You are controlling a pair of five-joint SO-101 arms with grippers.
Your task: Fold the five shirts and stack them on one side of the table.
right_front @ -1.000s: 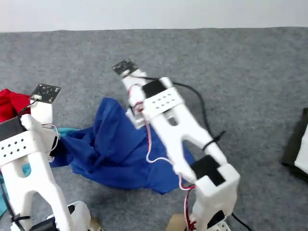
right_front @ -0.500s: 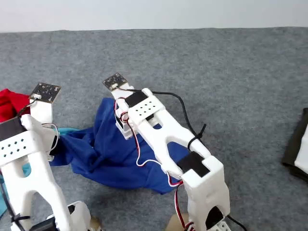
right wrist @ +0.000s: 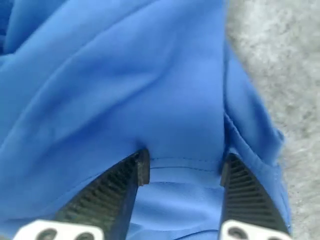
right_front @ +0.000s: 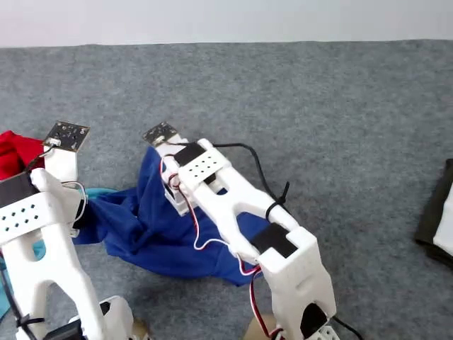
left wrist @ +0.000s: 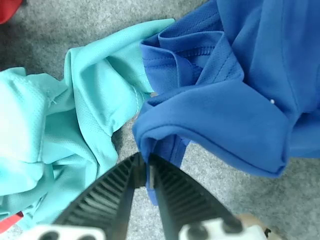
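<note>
Red shirt (right_front: 14, 152) & dark cloth (right_front: 432, 212) cut by high view's edges; R arm (right_front: 233, 202) covers pt of blue shirt (right_front: 141, 227).

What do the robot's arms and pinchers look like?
The left arm and right arm are chunky white plastic with black motor blocks and rows of little holes. Thin red and white wires and a black cable run along the right one. Each wrist carries a small circuit board. The left tool and right tool have black ridged fingers on white bases.

Three shirts (blue (right_front: 141, 219), teal (left wrist: 85, 100), red (right_front: 14, 152)), perhaps a fourth (right_front: 437, 212); two arms (right_front: 233, 205) (right_front: 42, 241)
</note>
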